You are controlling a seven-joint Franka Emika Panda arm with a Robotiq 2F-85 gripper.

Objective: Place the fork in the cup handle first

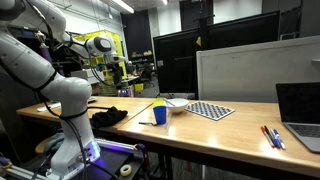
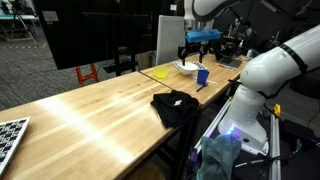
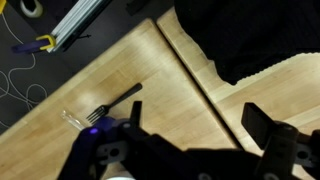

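Note:
The small blue cup [image 1: 159,114] stands upright on the wooden table, next to a pale bowl; it also shows in an exterior view [image 2: 203,75]. The dark slim fork [image 3: 116,102] lies flat on the table in the wrist view, just left of my left finger. It shows as a thin dark sliver beside the cup [image 1: 146,123]. My gripper [image 3: 195,125] is open and empty, hovering above the table with the fork outside its jaws. In an exterior view the gripper [image 2: 200,42] hangs above the cup and bowl area.
A black cloth [image 1: 108,115] lies near the robot's base and fills the wrist view's top right [image 3: 250,40]. A pale bowl [image 1: 178,104], a checkered board [image 1: 211,110], red and blue pens [image 1: 272,137] and a laptop [image 1: 300,115] sit along the table.

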